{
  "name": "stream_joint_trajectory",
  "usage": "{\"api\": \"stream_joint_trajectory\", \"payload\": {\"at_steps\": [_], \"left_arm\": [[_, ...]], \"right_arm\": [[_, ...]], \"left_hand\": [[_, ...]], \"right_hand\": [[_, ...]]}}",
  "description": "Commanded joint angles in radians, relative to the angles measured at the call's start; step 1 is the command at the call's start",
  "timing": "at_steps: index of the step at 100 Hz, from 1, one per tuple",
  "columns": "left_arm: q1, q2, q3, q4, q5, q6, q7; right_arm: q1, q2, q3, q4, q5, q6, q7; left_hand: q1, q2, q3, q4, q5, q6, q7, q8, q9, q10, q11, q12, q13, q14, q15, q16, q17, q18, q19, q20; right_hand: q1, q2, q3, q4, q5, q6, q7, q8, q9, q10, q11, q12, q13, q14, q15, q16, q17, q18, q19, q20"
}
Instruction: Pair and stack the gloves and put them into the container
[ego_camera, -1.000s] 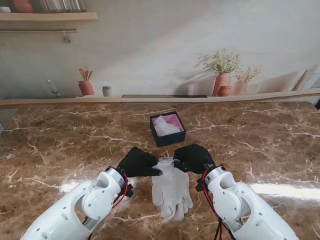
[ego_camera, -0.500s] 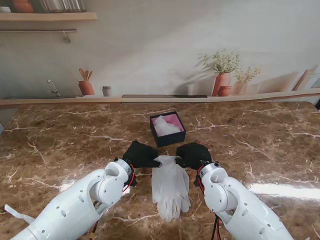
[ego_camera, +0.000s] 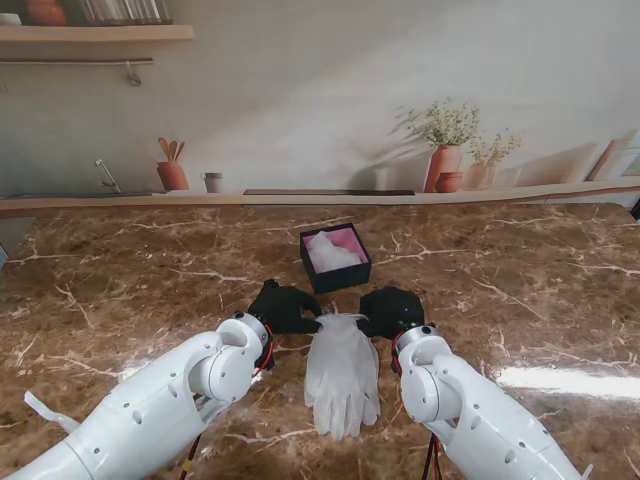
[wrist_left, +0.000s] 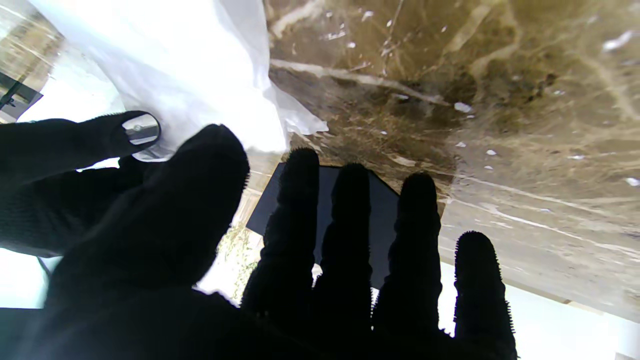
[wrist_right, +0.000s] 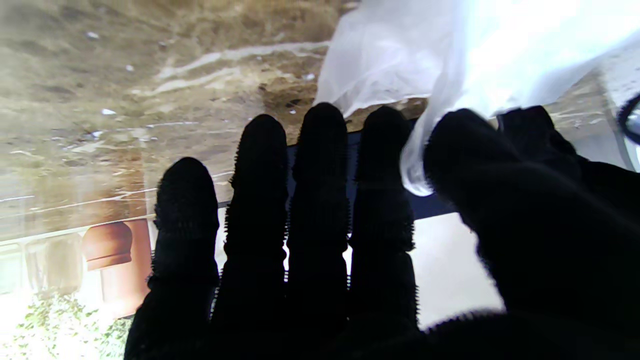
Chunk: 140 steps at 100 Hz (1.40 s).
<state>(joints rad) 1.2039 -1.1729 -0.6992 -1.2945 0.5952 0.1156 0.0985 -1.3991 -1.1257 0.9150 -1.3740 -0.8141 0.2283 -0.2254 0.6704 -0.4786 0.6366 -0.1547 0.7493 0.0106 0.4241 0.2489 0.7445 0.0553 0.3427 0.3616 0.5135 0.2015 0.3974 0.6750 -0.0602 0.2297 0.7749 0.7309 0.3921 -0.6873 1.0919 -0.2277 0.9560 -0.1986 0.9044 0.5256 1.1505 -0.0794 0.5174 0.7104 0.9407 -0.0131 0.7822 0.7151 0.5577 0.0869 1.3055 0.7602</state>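
So, both hands touch the cuff end of the stacked white gloves (ego_camera: 342, 372): left hand (ego_camera: 283, 308) on one corner, right hand (ego_camera: 390, 311) on the other, prob. to lift w/o the pair sliding apart. Gloves lie betw. my arms, fingers toward me, near the dark square container (ego_camera: 335, 258), which already holds white stuff. Thin, floppy, translucent film on glossy brown marble table (ego_camera: 120, 290).

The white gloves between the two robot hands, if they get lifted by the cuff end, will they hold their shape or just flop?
Probably flop: the white gloves look thin and translucent, with wrinkled folds in the left wrist view. They are likely very light. The stacked pair may slide apart, since the left robot hand and right robot hand reach only the cuff corners.
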Motion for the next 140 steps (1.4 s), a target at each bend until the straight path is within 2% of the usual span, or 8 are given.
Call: {"api": "stream_joint_trajectory", "payload": {"at_steps": [1,5,14,58,87,113,129,140], "left_arm": [[0.014,0.005,-0.011,-0.014,-0.001,0.008,-0.012],[0.025,0.008,-0.023,-0.026,-0.001,0.010,-0.018],[0.056,0.014,-0.058,-0.056,0.005,0.002,-0.012],[0.275,0.040,-0.267,-0.284,0.083,-0.058,0.044],[0.339,0.050,-0.333,-0.346,0.116,-0.093,0.040],[0.352,0.047,-0.351,-0.346,0.122,-0.106,0.068],[0.356,0.046,-0.356,-0.341,0.121,-0.114,0.079],[0.363,0.044,-0.362,-0.339,0.122,-0.118,0.090]], "right_arm": [[-0.011,0.004,0.008,-0.008,-0.004,0.017,0.050],[-0.017,0.007,0.013,-0.018,-0.010,0.021,0.063],[-0.033,0.008,0.030,-0.033,-0.022,0.019,0.052],[0.043,-0.002,-0.054,0.003,-0.052,0.045,0.010],[0.135,-0.008,-0.198,0.084,-0.068,0.137,0.036],[0.169,-0.006,-0.283,0.108,-0.061,0.202,0.101],[0.171,-0.010,-0.309,0.124,-0.056,0.194,0.088],[0.166,-0.013,-0.316,0.129,-0.049,0.189,0.077]], "left_hand": [[-0.038,0.022,0.031,0.033,-0.062,0.027,-0.079,-0.017,-0.096,-0.007,-0.026,-0.023,-0.057,-0.031,-0.053,-0.040,-0.017,-0.040,-0.070,-0.043],[-0.040,0.025,0.028,0.034,-0.096,0.029,-0.112,-0.028,-0.142,-0.009,-0.031,-0.036,-0.082,-0.040,-0.080,-0.066,-0.014,-0.056,-0.111,-0.068],[-0.048,0.026,0.015,0.036,-0.137,0.019,-0.148,-0.040,-0.205,-0.015,-0.037,-0.065,-0.124,-0.053,-0.125,-0.118,-0.005,-0.086,-0.171,-0.115],[-0.064,0.041,-0.058,0.042,-0.138,0.001,-0.151,-0.042,-0.239,-0.022,-0.050,-0.095,-0.162,-0.099,-0.179,-0.184,-0.014,-0.086,-0.267,-0.176],[-0.054,0.045,-0.082,0.045,-0.122,-0.005,-0.143,-0.038,-0.235,-0.028,-0.060,-0.096,-0.163,-0.110,-0.195,-0.193,-0.020,-0.083,-0.312,-0.168],[-0.049,0.050,-0.098,0.047,-0.108,-0.012,-0.133,-0.033,-0.233,-0.032,-0.064,-0.096,-0.159,-0.114,-0.201,-0.197,-0.020,-0.076,-0.334,-0.151],[-0.048,0.055,-0.107,0.048,-0.100,-0.017,-0.127,-0.030,-0.233,-0.033,-0.067,-0.097,-0.159,-0.115,-0.203,-0.198,-0.021,-0.073,-0.345,-0.143],[-0.047,0.057,-0.111,0.049,-0.096,-0.018,-0.123,-0.028,-0.231,-0.034,-0.068,-0.097,-0.159,-0.114,-0.204,-0.199,-0.022,-0.069,-0.351,-0.138]], "right_hand": [[-0.057,0.025,-0.044,0.034,-0.062,0.038,-0.167,-0.011,-0.068,0.005,-0.052,-0.067,-0.033,-0.004,-0.048,-0.039,-0.028,-0.017,-0.014,-0.028],[-0.103,0.073,-0.067,0.125,-0.086,0.079,-0.416,0.111,-0.143,0.009,-0.094,-0.106,-0.052,-0.009,-0.084,-0.057,-0.038,-0.022,-0.032,-0.033],[-0.129,0.083,-0.135,0.134,-0.202,0.111,-0.535,0.094,-0.257,0.012,-0.149,-0.151,-0.099,-0.011,-0.156,-0.089,-0.070,-0.022,-0.089,-0.050],[-0.015,-0.106,-0.062,0.087,-0.273,0.141,-0.549,0.050,-0.335,0.029,-0.206,-0.303,-0.033,0.036,-0.430,-0.285,0.015,0.023,-0.173,-0.161],[-0.013,-0.203,0.006,0.055,-0.369,0.183,-0.618,-0.042,-0.354,0.033,-0.180,-0.321,0.040,-0.028,-0.223,-0.129,0.054,-0.037,0.003,-0.058],[-0.034,-0.276,0.039,0.035,-0.310,0.147,-0.564,-0.063,-0.215,-0.082,0.212,0.079,-0.065,-0.044,-0.016,0.024,-0.038,-0.017,-0.079,-0.040],[-0.005,-0.344,0.068,0.026,-0.063,-0.015,-0.286,0.162,-0.229,-0.095,0.283,0.325,-0.211,-0.055,0.072,0.121,-0.096,-0.007,-0.126,-0.025],[0.075,-0.384,0.019,-0.158,0.006,-0.128,-0.047,0.229,-0.389,-0.061,0.122,0.253,-0.348,-0.050,-0.054,0.046,-0.112,-0.019,-0.133,-0.012]]}}
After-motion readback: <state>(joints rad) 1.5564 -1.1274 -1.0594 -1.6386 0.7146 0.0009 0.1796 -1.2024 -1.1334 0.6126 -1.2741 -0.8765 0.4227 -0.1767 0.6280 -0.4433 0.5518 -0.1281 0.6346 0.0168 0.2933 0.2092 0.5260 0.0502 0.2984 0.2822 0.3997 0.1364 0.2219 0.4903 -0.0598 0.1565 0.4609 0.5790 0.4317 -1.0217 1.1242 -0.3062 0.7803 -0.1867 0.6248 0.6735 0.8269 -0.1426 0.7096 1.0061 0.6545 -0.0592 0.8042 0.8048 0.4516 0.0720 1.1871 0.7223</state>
